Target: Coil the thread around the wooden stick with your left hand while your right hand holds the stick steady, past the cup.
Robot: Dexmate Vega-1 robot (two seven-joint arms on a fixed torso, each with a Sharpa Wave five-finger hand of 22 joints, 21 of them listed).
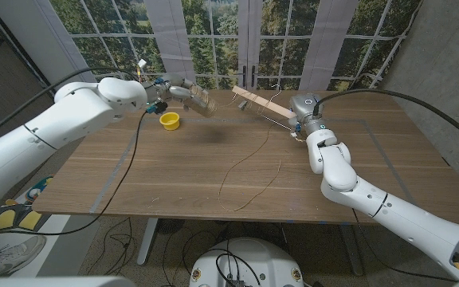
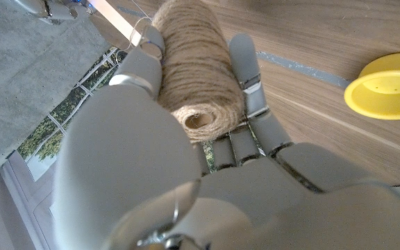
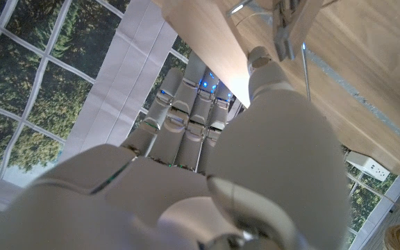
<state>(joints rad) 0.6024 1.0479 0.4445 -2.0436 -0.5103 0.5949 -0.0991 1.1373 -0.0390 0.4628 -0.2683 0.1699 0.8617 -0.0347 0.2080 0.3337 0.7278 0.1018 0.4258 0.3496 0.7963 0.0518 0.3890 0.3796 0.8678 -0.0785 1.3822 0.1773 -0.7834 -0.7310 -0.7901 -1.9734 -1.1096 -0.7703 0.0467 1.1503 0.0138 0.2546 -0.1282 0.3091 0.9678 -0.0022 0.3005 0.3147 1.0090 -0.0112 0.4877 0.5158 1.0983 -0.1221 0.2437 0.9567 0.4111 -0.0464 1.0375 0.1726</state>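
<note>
**Twine spool in the left robot hand, stick in the right**

The left robot hand (image 2: 186, 139) gripped a spool of thread (image 2: 196, 69), its fingers curled along both sides of the roll, raised above the far left part of the worktop (image 1: 213, 171). A yellow cup (image 1: 170, 120) stood just beside and nearer than it. At the far right, the right robot hand (image 1: 303, 112) was closed around one end of the wooden stick (image 1: 255, 100), which pointed left toward the spool. A loose strand of thread (image 1: 245, 167) trailed from the stick down across the middle of the worktop.
</note>
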